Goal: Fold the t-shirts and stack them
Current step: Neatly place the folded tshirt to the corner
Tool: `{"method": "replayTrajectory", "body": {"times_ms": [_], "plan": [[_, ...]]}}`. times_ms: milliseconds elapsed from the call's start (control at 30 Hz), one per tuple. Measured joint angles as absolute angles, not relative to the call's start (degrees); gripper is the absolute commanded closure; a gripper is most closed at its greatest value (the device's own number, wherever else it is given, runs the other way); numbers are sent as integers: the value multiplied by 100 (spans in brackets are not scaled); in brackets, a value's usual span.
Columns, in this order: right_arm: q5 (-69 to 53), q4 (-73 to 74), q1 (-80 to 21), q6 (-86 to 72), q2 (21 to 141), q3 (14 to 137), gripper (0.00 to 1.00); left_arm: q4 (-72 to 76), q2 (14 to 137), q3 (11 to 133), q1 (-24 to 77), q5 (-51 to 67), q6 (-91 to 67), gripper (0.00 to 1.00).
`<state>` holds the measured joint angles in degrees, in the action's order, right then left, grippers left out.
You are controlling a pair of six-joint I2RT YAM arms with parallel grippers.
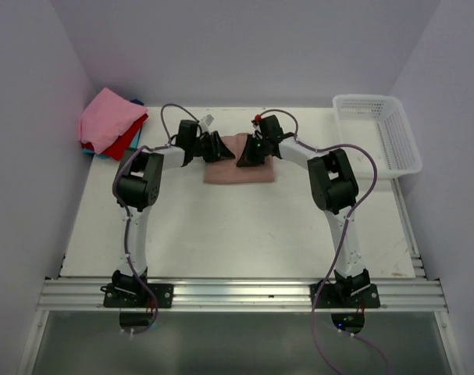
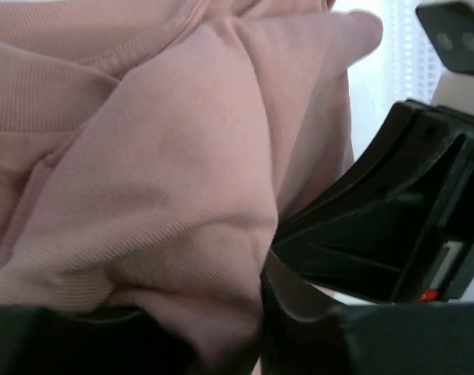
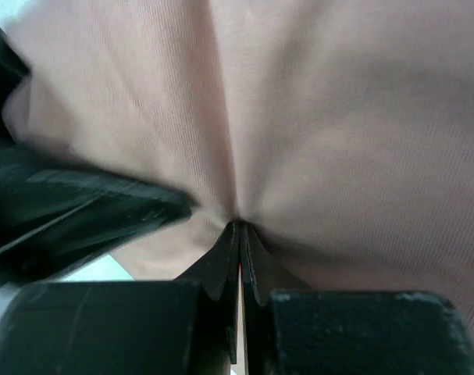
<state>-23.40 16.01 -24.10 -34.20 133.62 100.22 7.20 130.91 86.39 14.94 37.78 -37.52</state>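
Table (image 1: 221,234): white top, both arm bases bolted at the near edge.

Left arm (image 1: 139,183): rises from its base, elbow bent high over the left half of the table, forearm reaching right and toward the far side. Right arm (image 1: 334,183): mirror pose, elbow high on the right, forearm reaching left. The two wrists meet head-on over the far middle of the table.

Basket (image 1: 377,133): white plastic lattice, far right corner, long side running near to far.

Dusty-pink shirt (image 1: 238,170): lies at the far middle of the table, under both wrists. Partly folded into a rough rectangle, long axis running left to right, parallel to the far edge. A ribbed collar band (image 2: 65,78) shows in the left wrist view; which way the collar points on the table I cannot tell.

Stack of folded shirts (image 1: 110,125): far left corner, bright pink on top, red and blue edges below, well apart from the dusty-pink one.

Left gripper (image 1: 219,147): at the shirt's left part. A bunched fold sits between its fingers (image 2: 299,328); whether they have clamped it I cannot tell.

Right gripper (image 3: 238,234): fingers pressed together, pinching a pleat of the dusty-pink cloth, creases radiating from the tips. It sits just beside the left gripper.
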Motion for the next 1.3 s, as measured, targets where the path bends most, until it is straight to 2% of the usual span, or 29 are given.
{"method": "replayTrajectory", "body": {"times_ms": [33,267,400,467,533,567,767,933,1200,1300], "plan": [[-2344,1614,-2410,-3415,13362,10022,100,869,13139,8512,1494,3857,-3841,100],[-2379,1649,-2405,-3382,13290,9922,100,1774,13124,7937,1452,4141,-4257,100],[-2665,1452,-2401,-3310,13043,9470,100,1874,12964,7675,1459,4143,-4383,100],[-2936,1249,-2399,-3293,12785,9056,75,1837,12875,7579,1457,4125,-4407,100],[-3162,1149,-2399,-3199,12429,8632,60,1798,12731,7481,1424,4084,-4451,100],[-3240,1131,-2401,-3162,12241,8462,58,1789,12630,7446,1391,4066,-4488,100],[-3461,1050,-2410,-2805,10405,7481,55,1844,11826,7592,685,3913,-4842,100],[-3474,1061,-2410,-2469,9216,6855,55,2047,11662,8705,-316,3627,-5260,100],[-3404,1660,-2410,-1984,8982,6403,57,4274,11548,8888,-2108,3336,-6836,100],[-3400,1817,-2410,-1874,8980,6383,57,4917,11548,8744,-2451,3321,-7183,100]]}}
